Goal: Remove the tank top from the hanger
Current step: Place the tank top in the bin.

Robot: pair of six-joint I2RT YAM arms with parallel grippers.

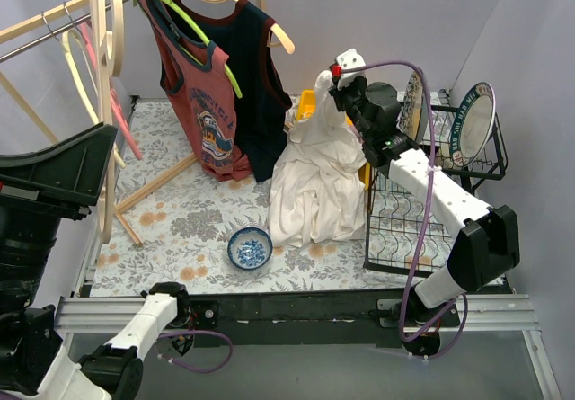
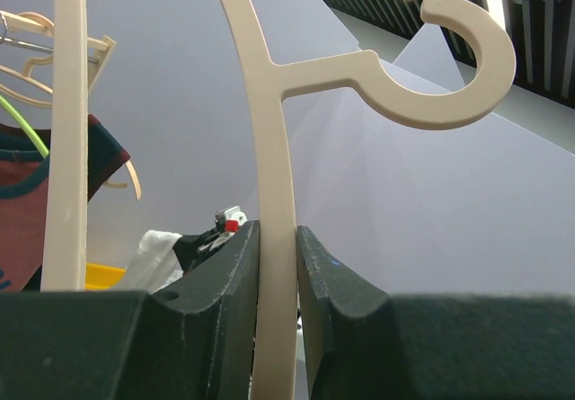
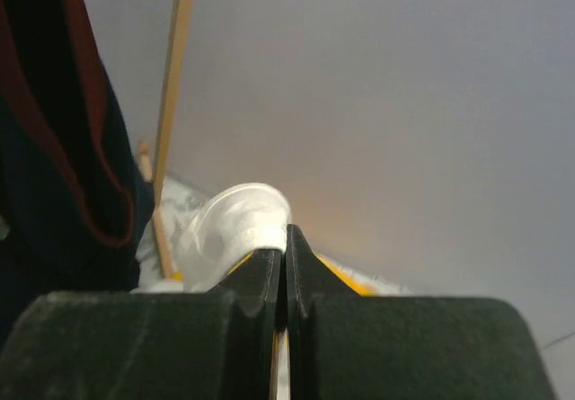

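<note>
My right jaws are clenched on a fold of the white tank top, holding it up toward the far right of the surface. Its hem is pooled beside the dish rack. My left jaws are clamped on the stem of the beige hanger, which looks bare, over by the left edge. I judge the garment is free of it. Next I should let the fabric fall into the yellow basket, keeping it off the rack's wires.
</note>
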